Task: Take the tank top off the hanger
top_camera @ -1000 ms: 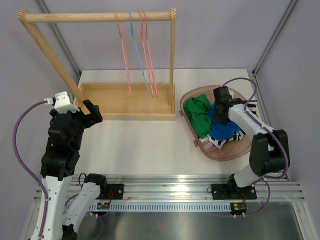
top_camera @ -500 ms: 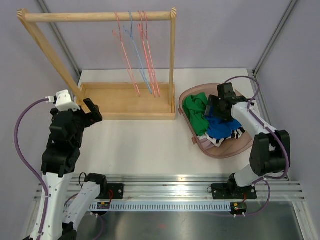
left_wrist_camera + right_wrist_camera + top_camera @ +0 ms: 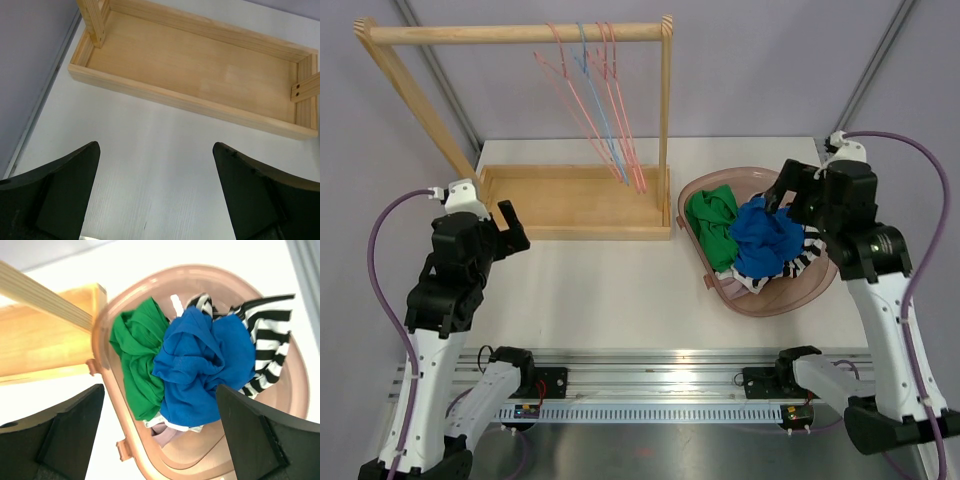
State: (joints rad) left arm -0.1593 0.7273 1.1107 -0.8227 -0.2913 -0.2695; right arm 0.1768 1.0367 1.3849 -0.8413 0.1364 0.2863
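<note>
The blue tank top (image 3: 767,235) (image 3: 200,360) lies crumpled in the pink basket (image 3: 760,305) (image 3: 128,425), on top of other clothes. Bare pink and blue hangers (image 3: 610,120) hang slanted from the wooden rail, with no cloth on them. My right gripper (image 3: 782,192) (image 3: 160,390) hovers above the basket, open, with nothing between its fingers. My left gripper (image 3: 512,228) (image 3: 156,147) is open over bare table, just in front of the rack's wooden tray base (image 3: 570,200) (image 3: 190,65).
A green garment (image 3: 712,225) (image 3: 137,355) and a black-and-white striped one (image 3: 812,255) (image 3: 270,340) share the basket. The rack's right post (image 3: 665,120) stands between the tray and the basket. Grey walls close in the left, back and right.
My right gripper opened, let go of the blue tank top in the basket, and rose up and to the right. The hangers swung to a slant. My left arm shifted slightly.
</note>
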